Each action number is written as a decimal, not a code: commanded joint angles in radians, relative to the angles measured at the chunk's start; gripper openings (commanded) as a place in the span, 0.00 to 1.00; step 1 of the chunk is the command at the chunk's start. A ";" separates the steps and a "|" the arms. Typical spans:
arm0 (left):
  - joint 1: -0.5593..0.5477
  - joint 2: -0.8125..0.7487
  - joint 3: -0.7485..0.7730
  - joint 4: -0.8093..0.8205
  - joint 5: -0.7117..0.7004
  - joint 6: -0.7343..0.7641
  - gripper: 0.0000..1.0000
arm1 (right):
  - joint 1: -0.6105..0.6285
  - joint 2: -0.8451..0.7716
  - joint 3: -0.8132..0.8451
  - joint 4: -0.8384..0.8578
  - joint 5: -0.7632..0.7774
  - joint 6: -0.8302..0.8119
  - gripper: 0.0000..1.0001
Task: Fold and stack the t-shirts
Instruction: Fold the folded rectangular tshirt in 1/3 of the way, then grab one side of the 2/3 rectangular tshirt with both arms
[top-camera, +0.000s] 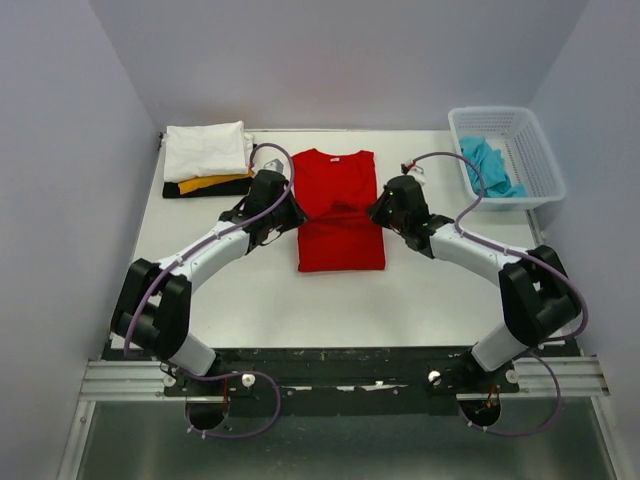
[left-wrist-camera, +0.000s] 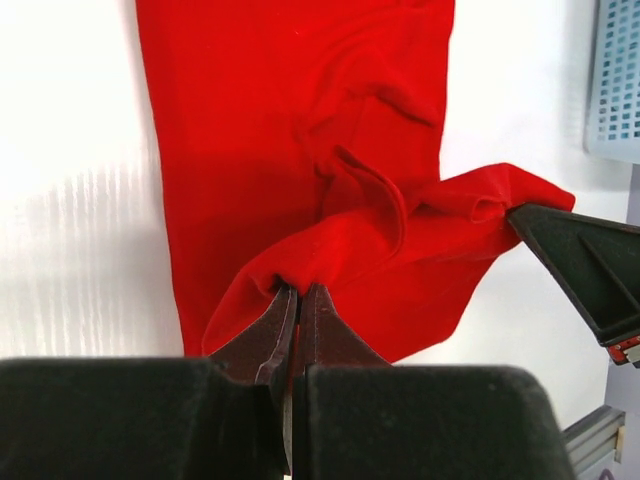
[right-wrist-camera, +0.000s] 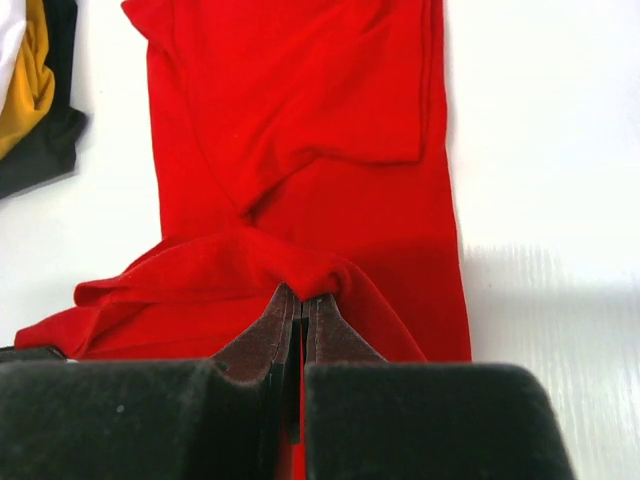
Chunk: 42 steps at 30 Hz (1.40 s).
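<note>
The red t-shirt (top-camera: 338, 195) lies lengthwise on the table's middle, sleeves folded in, its near part doubled up. My left gripper (top-camera: 293, 217) is shut on its left edge, pinching a bunch of red cloth (left-wrist-camera: 300, 270). My right gripper (top-camera: 377, 211) is shut on its right edge, cloth bunched at the tips (right-wrist-camera: 305, 275). The cloth between them is lifted and creased. A stack of folded white (top-camera: 206, 150), yellow-orange (top-camera: 205, 184) and black (top-camera: 178, 191) t-shirts sits at the back left. A turquoise t-shirt (top-camera: 490, 166) lies in the basket.
A white lattice basket (top-camera: 530, 130) stands at the back right. Grey walls close in the table on three sides. The right gripper's finger (left-wrist-camera: 585, 265) shows in the left wrist view. The stack's edge (right-wrist-camera: 35, 90) shows in the right wrist view.
</note>
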 joint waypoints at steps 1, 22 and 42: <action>0.028 0.056 0.048 -0.011 0.040 0.039 0.00 | -0.019 0.075 0.062 0.068 -0.028 -0.067 0.01; 0.090 0.264 0.246 -0.104 0.060 0.077 0.98 | -0.049 0.281 0.237 0.000 0.070 -0.065 0.79; 0.064 -0.085 -0.355 0.119 0.204 -0.066 0.94 | -0.048 -0.133 -0.300 -0.009 -0.201 0.093 1.00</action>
